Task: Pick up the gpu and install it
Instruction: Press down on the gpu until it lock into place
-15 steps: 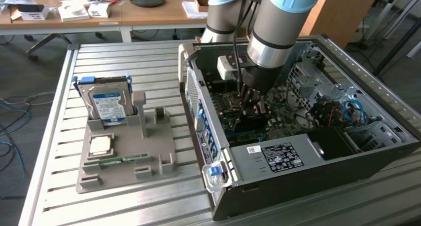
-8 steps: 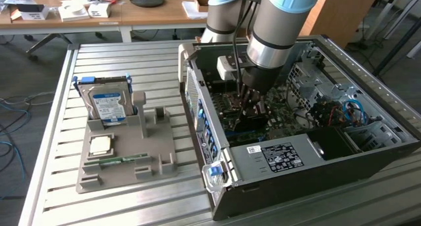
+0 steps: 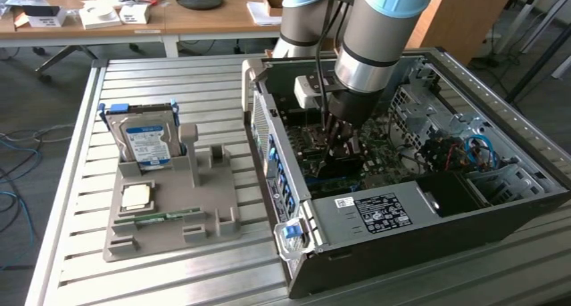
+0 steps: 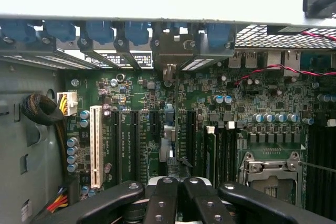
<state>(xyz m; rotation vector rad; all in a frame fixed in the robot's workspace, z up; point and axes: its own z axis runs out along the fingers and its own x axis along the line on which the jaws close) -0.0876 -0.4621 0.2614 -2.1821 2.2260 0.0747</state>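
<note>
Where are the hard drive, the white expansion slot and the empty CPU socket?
hard drive (image 3: 147,142): exterior view, on its blue label.
white expansion slot (image 4: 95,145): wrist view, middle of the slot's length.
CPU socket (image 4: 270,174): wrist view, on its metal retention frame.

This is looking like a robotics lab or a technical workshop. A large industrial robot arm (image 3: 379,39) is reaching into an open computer case (image 3: 410,186) that is lying on a slatted aluminium work table (image 3: 160,279). A grey fixture (image 3: 170,212) is standing beside it and is holding computer parts, such as a hard drive (image 3: 147,142). Behind, wooden desks (image 3: 205,19) are carrying boxes, papers and a lamp base, and loose cables (image 3: 18,159) are lying on the grey floor.
</note>
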